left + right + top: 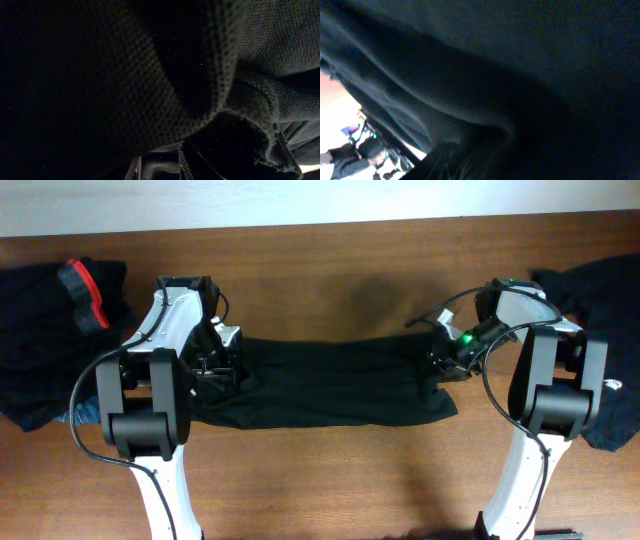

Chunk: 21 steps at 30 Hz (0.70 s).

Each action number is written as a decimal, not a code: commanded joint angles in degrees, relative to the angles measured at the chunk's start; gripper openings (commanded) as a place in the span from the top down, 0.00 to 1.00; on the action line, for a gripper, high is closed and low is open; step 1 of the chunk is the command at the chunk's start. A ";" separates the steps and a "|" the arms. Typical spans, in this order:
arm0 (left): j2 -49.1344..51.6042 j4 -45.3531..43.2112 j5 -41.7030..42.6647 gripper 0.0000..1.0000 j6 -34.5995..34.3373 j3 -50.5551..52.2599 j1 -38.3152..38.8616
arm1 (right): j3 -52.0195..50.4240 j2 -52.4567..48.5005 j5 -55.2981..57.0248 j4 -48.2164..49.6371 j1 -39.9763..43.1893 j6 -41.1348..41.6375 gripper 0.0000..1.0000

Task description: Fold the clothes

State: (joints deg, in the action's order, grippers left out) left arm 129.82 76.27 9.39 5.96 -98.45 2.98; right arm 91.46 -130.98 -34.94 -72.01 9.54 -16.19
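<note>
A black garment lies stretched as a long band across the middle of the table, between my two grippers. My left gripper is at its left end and my right gripper at its right end, the left part open at the cloth, the right still closing on it. Black mesh fabric fills the left wrist view and drapes over the finger tips. Dark fabric fills the right wrist view and hides those fingers.
A pile of black clothes with a red-orange band lies at the far left. Another black pile lies at the far right, behind the right arm. The wooden table runs to the front edge.
</note>
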 commanded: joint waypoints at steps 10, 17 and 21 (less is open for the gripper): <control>1.40 -0.59 -4.48 0.74 -0.13 1.81 -1.11 | -2.10 -4.31 4.59 4.59 -0.81 1.90 0.96; 0.22 1.07 -1.44 0.71 -0.09 -0.09 -1.11 | 1.51 -3.72 10.25 2.05 1.92 3.61 0.96; -2.21 1.60 3.06 0.69 -0.09 -4.09 -1.11 | 4.52 -2.08 12.94 0.39 4.59 3.63 0.96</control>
State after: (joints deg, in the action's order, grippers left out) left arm 129.82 77.84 10.28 5.96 -99.44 2.76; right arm 93.73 -131.68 -32.12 -72.31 11.03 -13.19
